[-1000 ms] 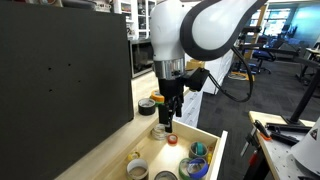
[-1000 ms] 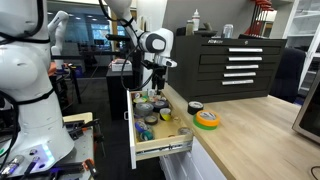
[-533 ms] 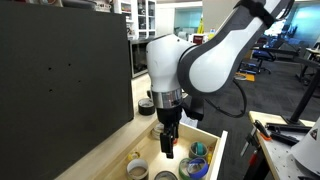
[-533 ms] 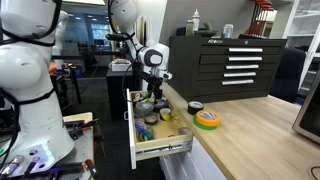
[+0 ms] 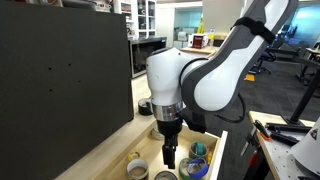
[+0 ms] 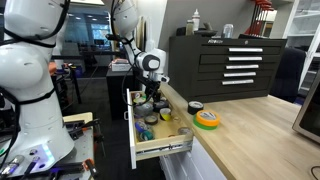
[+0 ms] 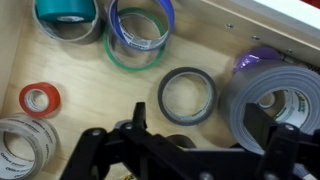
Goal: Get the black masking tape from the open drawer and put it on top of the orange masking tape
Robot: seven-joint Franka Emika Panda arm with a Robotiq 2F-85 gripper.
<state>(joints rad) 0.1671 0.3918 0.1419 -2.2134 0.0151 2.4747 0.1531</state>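
Reach step: gripper (image 7: 200, 145) hovers above the rolls in the drawer (image 6: 165, 149), jaws spread wide, holding nothing. Black tape (image 7: 186, 95) lies flat on the drawer floor just ahead of the fingertips, beside the big grey roll (image 7: 272, 105). You'd want to nudge forward to straddle its rim, drop, then close.

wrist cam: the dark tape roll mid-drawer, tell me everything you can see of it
The black tape roll is a dark, matte ring lying flat on the wooden drawer floor, with bare wood showing through its core. A big grey roll appears to touch its right edge, and a green-rimmed roll lies just above. The gripper is open over its lower edge, not gripping it.
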